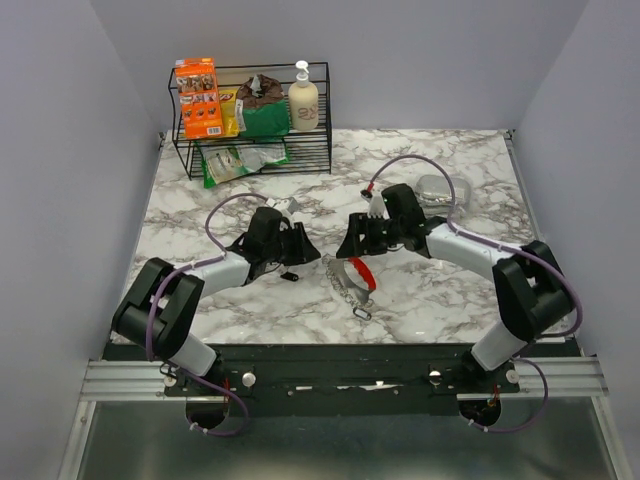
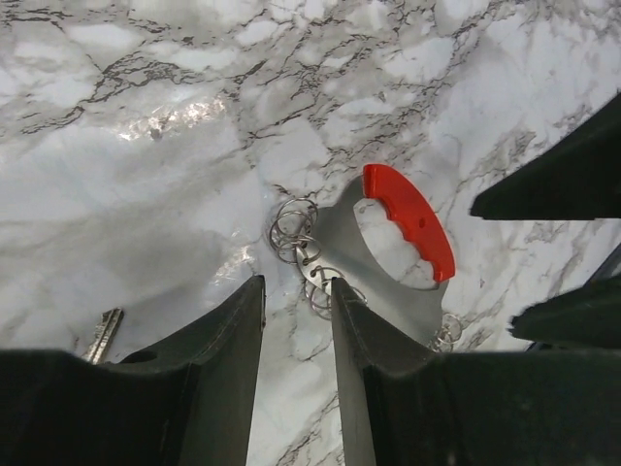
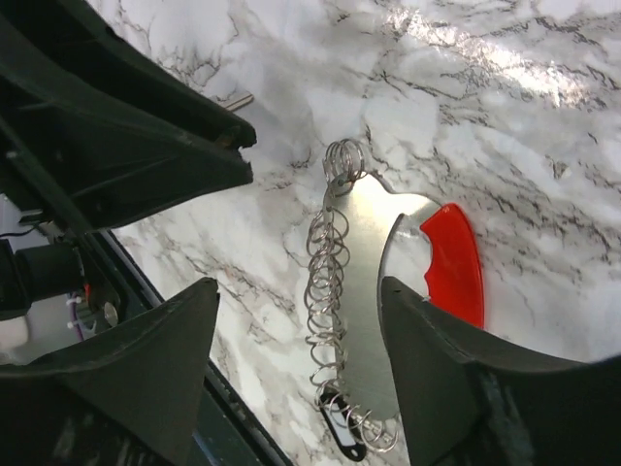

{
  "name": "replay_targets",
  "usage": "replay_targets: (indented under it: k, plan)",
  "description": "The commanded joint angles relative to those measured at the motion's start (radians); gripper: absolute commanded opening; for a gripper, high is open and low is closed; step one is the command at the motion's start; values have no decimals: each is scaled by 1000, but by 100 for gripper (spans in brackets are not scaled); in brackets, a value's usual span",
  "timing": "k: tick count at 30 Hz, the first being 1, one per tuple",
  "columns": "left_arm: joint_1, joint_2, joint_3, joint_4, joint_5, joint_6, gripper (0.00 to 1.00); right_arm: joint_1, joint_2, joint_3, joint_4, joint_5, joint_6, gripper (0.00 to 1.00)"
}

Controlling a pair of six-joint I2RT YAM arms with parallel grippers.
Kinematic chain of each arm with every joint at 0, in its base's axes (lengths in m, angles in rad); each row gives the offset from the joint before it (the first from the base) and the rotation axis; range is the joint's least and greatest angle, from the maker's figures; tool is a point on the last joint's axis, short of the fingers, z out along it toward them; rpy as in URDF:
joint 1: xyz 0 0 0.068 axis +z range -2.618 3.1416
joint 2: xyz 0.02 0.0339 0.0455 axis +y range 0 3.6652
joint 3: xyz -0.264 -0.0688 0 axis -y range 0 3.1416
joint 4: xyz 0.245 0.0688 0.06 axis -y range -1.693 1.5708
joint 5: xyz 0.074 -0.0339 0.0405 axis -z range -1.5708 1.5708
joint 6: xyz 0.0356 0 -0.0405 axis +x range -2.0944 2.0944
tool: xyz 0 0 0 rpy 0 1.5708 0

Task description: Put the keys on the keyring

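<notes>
Hovering over the keyring [image 3: 364, 262], the right gripper [image 3: 299, 291] is held wide open and empty. The left gripper [image 2: 296, 286], narrowly open, is poised just beside it. The keyring is laid flat toward the middle of the desk's [image 1: 440, 300] near edge; a key [image 2: 104, 335] is seen beside the left gripper.

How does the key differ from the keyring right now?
Size: the key is tiny, the keyring far larger. Colour: the key looks dark, the keyring red and gray metal. Place: the key lies beside the left gripper, the keyring under the open right gripper. Both lie on the marble table, apart, unheld.
</notes>
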Motion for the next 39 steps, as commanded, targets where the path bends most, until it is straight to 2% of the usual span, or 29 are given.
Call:
replay_targets:
  k: [1,14,20,30,36,39]
  plan:
    - [9,4,-13,47,65,-55,40,12,100,69,51,-43,-9,72]
    - [9,132,2,61,56,-92,38,66,251,183,53,-21,-3,58]
    - [15,126,19,7,13,-69,38,87,307,230,36,21,6,43]
    - [49,81,27,-83,-28,-9,39,113,317,238,-2,160,-15,41]
    - [51,58,24,-97,-30,8,40,118,347,253,-15,167,-17,41]
    - [52,52,24,-103,-34,14,40,120,364,261,-19,164,-18,36]
